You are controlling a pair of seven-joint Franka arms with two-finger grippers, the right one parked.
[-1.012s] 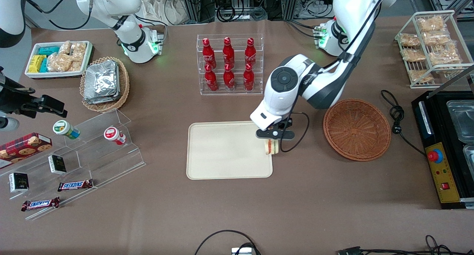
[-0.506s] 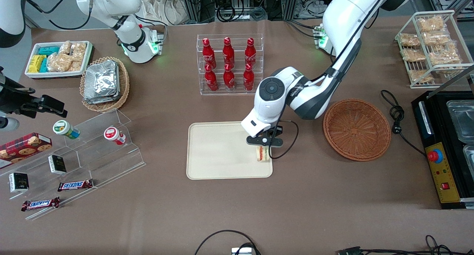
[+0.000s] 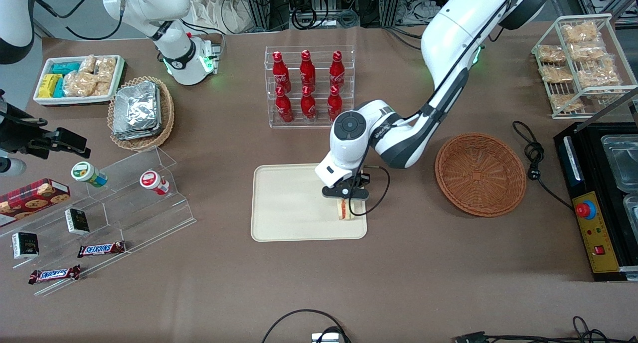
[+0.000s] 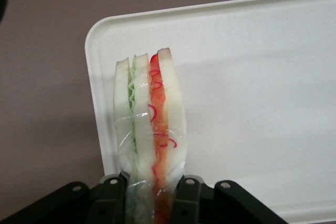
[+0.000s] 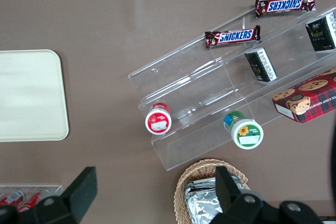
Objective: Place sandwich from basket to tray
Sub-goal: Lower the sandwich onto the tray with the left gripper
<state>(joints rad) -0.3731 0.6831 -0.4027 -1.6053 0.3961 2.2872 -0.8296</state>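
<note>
Sandwich [image 3: 345, 209] clamped in gripper [image 3: 346, 197] over tray [image 3: 289, 203]; basket [image 3: 480, 174] nearby.

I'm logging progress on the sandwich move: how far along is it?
Done: the reddish-brown wicker basket is empty. In hand: the left gripper is shut on the wrapped sandwich, holding it over the cream tray near the edge closest to the basket. Left: set it down, open the fingers and pull away.

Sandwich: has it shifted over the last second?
Yes. Clamped in the gripper, the sandwich went from the tray edge nearest the basket to farther in over the tray, away from that basket.
</note>
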